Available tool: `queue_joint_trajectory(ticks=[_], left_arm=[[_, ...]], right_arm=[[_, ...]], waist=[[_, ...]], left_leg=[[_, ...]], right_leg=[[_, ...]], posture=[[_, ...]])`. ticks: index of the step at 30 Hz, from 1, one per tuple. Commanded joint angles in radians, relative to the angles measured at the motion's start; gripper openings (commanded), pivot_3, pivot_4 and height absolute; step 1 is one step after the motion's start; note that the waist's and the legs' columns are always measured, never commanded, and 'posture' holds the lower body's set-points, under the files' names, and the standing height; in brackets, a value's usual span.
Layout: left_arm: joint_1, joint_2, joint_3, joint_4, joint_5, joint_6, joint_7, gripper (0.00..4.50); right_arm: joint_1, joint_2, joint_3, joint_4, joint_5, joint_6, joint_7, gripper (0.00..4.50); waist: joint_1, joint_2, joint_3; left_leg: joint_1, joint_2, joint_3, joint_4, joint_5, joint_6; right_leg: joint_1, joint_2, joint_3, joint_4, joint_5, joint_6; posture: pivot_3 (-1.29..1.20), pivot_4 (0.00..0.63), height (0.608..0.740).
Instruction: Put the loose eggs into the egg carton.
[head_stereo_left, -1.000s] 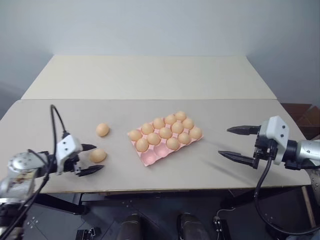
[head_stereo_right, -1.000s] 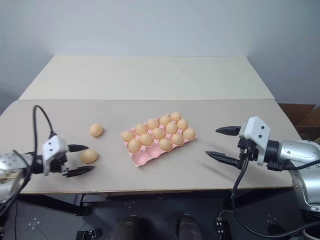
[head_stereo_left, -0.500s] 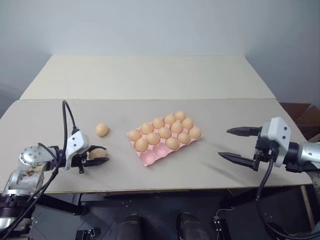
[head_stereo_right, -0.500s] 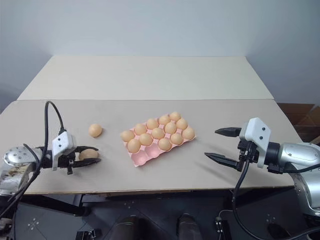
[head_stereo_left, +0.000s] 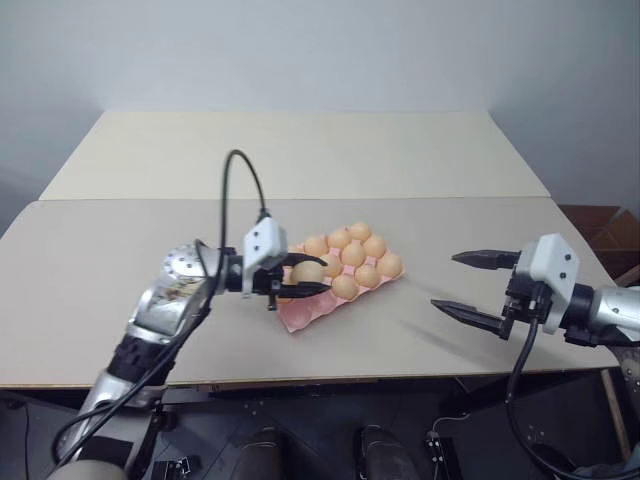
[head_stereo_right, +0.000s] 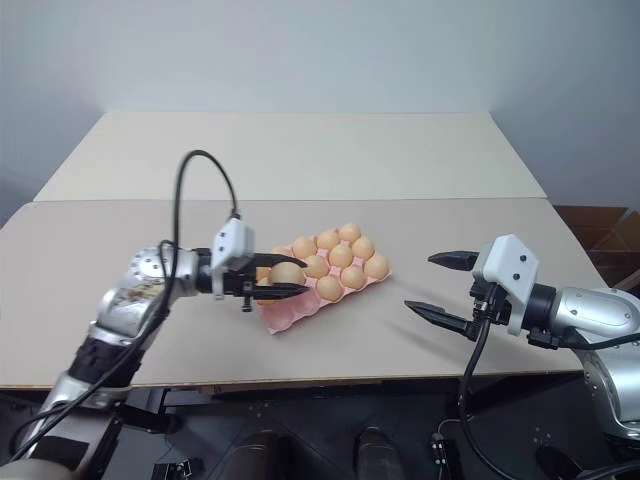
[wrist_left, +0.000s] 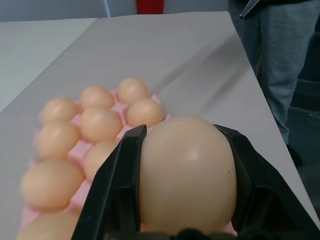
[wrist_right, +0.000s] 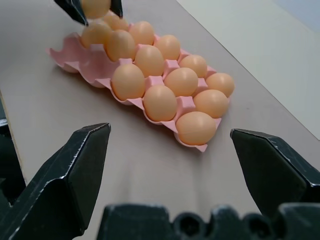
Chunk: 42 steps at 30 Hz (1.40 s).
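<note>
My left gripper (head_stereo_left: 308, 273) is shut on a tan loose egg (wrist_left: 187, 170), which sits between its two black fingers. It holds the egg just above the near left end of the pale pink egg carton (head_stereo_left: 299, 313), where empty cups show. Several eggs fill the carton's other cups (wrist_right: 145, 57). The right wrist view shows that held egg (wrist_right: 95, 6) beyond the carton's far end. To the carton's right, my right gripper (head_stereo_left: 445, 281) hangs open above the table with nothing between its fingers, pointing toward the carton.
The carton lies on a grey-beige table (head_stereo_left: 120, 240), and a second lighter table (head_stereo_left: 300, 150) adjoins it at the back. A person's legs (wrist_left: 280, 60) stand past the table's edge in the left wrist view.
My left gripper shut on the loose egg at the table's front left, lifted it and carried it right to the carton. The right arm stayed still.
</note>
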<state>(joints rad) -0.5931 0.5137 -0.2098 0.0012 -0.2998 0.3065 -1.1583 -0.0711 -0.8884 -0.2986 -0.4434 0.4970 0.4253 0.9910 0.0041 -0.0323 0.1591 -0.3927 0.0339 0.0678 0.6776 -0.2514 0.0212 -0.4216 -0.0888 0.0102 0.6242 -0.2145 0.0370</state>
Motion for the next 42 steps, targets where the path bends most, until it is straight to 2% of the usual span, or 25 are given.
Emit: queue_joint_trajectory(ticks=[1, 9, 12, 15, 20, 24, 30, 32, 37, 42], left_arm=[[-0.045, -0.008, -0.071, 0.044, 0.098, -0.051, 0.016, 2.02], [-0.051, -0.027, -0.087, 0.089, 0.119, -0.113, -0.019, 2.02], [-0.048, -0.04, -0.083, 0.081, 0.108, -0.108, -0.029, 2.76], [-0.048, -0.039, -0.039, 0.069, 0.083, -0.091, -0.021, 3.72], [-0.033, 0.044, 0.07, 0.045, 0.031, -0.071, -0.025, 3.72], [0.036, 0.178, 0.224, 0.004, -0.059, -0.052, -0.066, 3.72], [0.277, 0.389, 0.455, 0.031, -0.096, -0.12, -0.135, 3.72], [0.373, 0.432, 0.552, 0.03, -0.127, -0.115, -0.156, 3.72], [0.65, 0.447, 0.769, -0.069, -0.205, -0.054, -0.182, 3.72], [0.745, 0.386, 0.82, -0.161, -0.258, 0.013, -0.082, 3.72]], right_arm=[[0.009, 0.002, -0.039, -0.05, 0.034, 0.013, -0.02, 4.5], [0.044, 0.009, -0.051, -0.071, 0.044, 0.019, -0.061, 4.5], [0.047, 0.006, -0.055, -0.076, 0.049, 0.023, -0.07, 4.5], [0.047, 0.0, -0.064, -0.075, 0.06, 0.028, -0.073, 4.5], [0.038, -0.002, -0.061, -0.064, 0.063, 0.028, -0.068, 4.5], [0.015, -0.003, -0.041, -0.045, 0.062, 0.02, -0.054, 4.5], [-0.039, 0.013, 0.011, 0.0, 0.035, -0.002, -0.044, 4.5], [-0.054, 0.015, 0.029, 0.019, 0.026, -0.014, -0.036, 4.5], [-0.076, 0.022, 0.055, 0.044, 0.024, -0.014, -0.031, 4.5], [-0.092, 0.032, 0.072, 0.053, 0.021, -0.014, -0.035, 4.5]], waist=[[0.0, 0.0, 0.0], [0.005, 0.0, 0.0], [0.006, 0.0, 0.0], [0.007, 0.0, 0.0], [-0.002, 0.0, 0.0], [-0.012, 0.0, 0.0], [-0.021, 0.0, 0.0], [-0.019, 0.0, 0.0], [-0.012, 0.0, 0.0], [0.008, 0.0, 0.0]], left_leg=[[0.001, 0.0, 0.0, 0.0, 0.0, 0.0], [0.0, 0.0, -0.001, 0.0, 0.0, 0.0], [0.0, -0.001, -0.001, 0.001, 0.0, 0.0], [0.0, -0.001, -0.001, 0.001, 0.0, 0.0], [0.0, 0.0, -0.004, 0.0, 0.0, 0.0], [0.001, 0.0, -0.006, 0.0, 0.0, 0.0], [0.002, 0.001, -0.005, -0.001, 0.0, 0.0], [0.002, 0.001, -0.005, -0.002, 0.0, 0.0], [0.002, 0.003, -0.004, -0.002, 0.0, 0.001], [0.002, 0.003, -0.003, -0.001, -0.001, 0.001]], right_leg=[[0.0, 0.0, 0.0, 0.0, 0.0, 0.0], [0.0, 0.0, 0.0, 0.0, 0.0, 0.0], [0.0, -0.001, 0.0, 0.0, 0.0, 0.0], [0.0, -0.001, 0.0, 0.0, 0.0, 0.0], [0.0, 0.0, 0.0, 0.0, 0.0, 0.0], [0.0, 0.0, 0.0, 0.0, 0.0, 0.0], [0.0, -0.001, 0.0, 0.0, 0.0, 0.0], [-0.001, -0.001, 0.0, 0.0, -0.001, -0.001], [-0.001, -0.003, -0.001, 0.0, -0.001, -0.001], [0.0, -0.003, -0.001, 0.0, -0.002, -0.002]], posture=[[0.0, 0.15, 0.74], [0.0, 0.15, 0.74], [0.0, 0.15, 0.74], [0.0, 0.15, 0.74], [0.0, 0.15, 0.74], [0.0, 0.15, 0.74], [0.0, 0.15, 0.74], [0.0, 0.15, 0.74], [0.0, 0.15, 0.74], [0.0, 0.15, 0.74]])
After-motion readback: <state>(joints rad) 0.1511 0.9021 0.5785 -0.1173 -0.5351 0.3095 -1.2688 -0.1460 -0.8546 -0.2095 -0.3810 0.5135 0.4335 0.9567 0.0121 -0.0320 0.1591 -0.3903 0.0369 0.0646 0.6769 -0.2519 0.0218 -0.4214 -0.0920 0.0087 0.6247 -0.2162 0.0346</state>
